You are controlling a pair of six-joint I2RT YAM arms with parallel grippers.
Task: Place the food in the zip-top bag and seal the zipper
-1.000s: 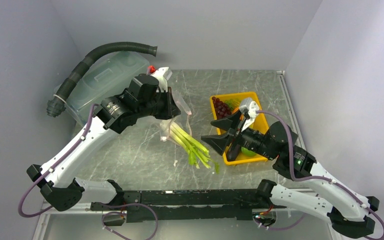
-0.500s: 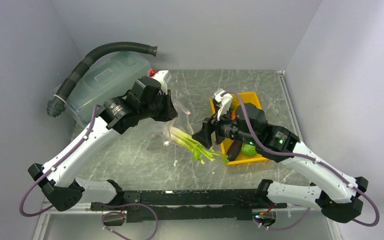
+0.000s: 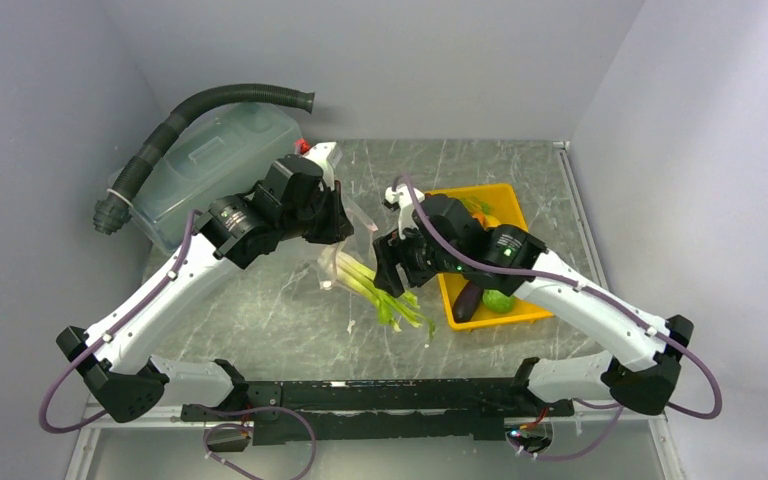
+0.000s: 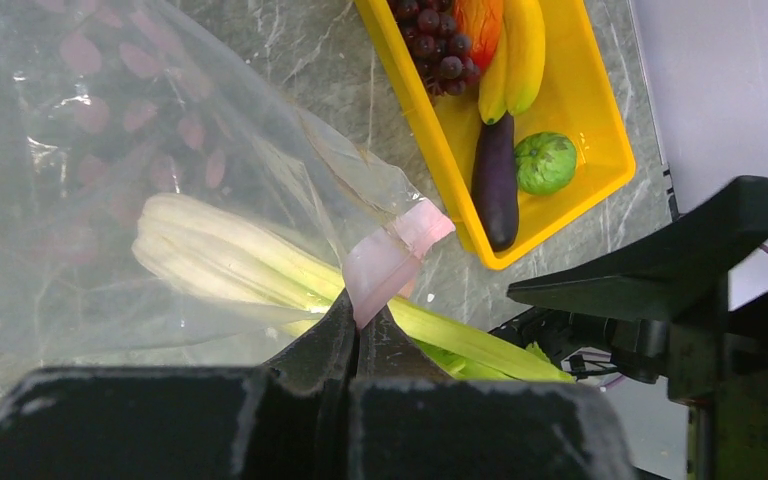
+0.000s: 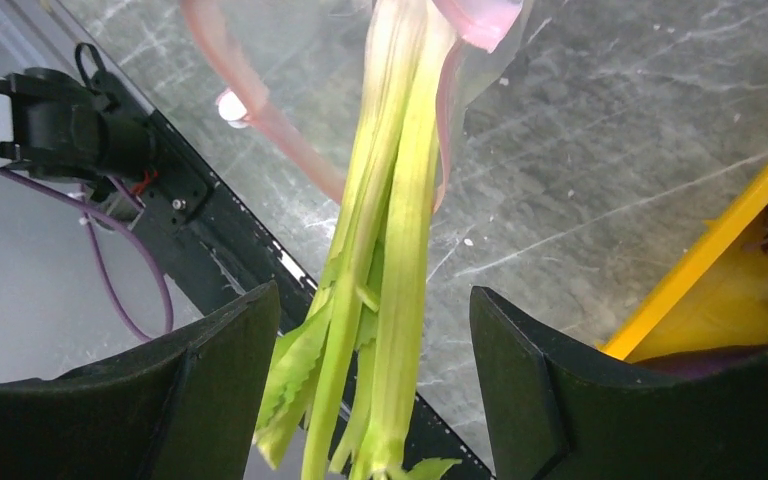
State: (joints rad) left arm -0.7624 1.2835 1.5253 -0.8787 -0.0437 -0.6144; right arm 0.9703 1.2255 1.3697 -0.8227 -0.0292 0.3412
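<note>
Clear, floppy plastic forms the zip-top bag [image 4: 110,150], whose pale pink zipper [image 4: 390,255] is pinched tight in the left claw [image 4: 358,322], reached out over the marbled table [image 3: 280,310]. The right claw [image 5: 372,330] is angled down and spread wide astride one celery [image 5: 395,230] bunch, whose white ends are lodged inside the bag. One yellow tray [image 4: 580,100] is seen holding one glossy eggplant [image 4: 495,180], one round green vegetable [image 4: 545,162], one cluster of grapes [image 4: 430,45] and the bananas [image 4: 518,50].

Soft, even overhead light leaves only faint shadows on the bench [image 3: 290,310]. White glare streaks the zip-top bag [image 4: 80,140] in the left wrist view, where the left hand [image 4: 358,325] looms black and blurred. The overhead view is sharp.
</note>
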